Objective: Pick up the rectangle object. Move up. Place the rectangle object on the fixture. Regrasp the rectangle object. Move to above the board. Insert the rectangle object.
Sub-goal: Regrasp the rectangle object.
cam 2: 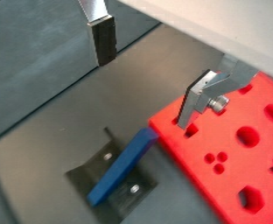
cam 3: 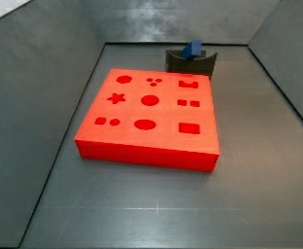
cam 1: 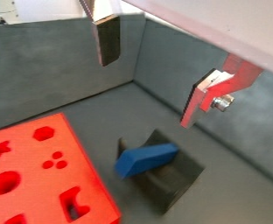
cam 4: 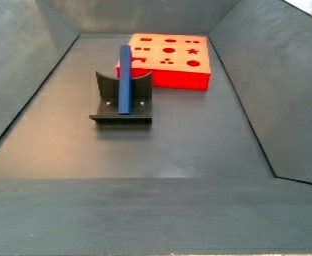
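The rectangle object (cam 4: 124,77), a slim blue bar, rests in the dark fixture (cam 4: 121,108), standing up against its back in a side view. Both wrist views look down on the rectangle object (cam 1: 146,159) (cam 2: 125,164) lying across the fixture (cam 1: 177,184) (cam 2: 92,166). My gripper (cam 1: 157,74) (cam 2: 149,77) hangs well above them, open, with nothing between its fingers (cam 1: 108,44). The orange-red board (cam 3: 148,117) with shaped holes lies beside the fixture (cam 3: 193,64); the bar's blue end (cam 3: 190,49) pokes up behind it. Neither side view shows the gripper.
Grey walls (cam 3: 50,88) enclose the dark floor (cam 4: 159,160) on all sides. The board (cam 4: 172,58) sits close to the fixture, near the back wall. One edge of the board (cam 2: 227,144) lies almost against the fixture's base.
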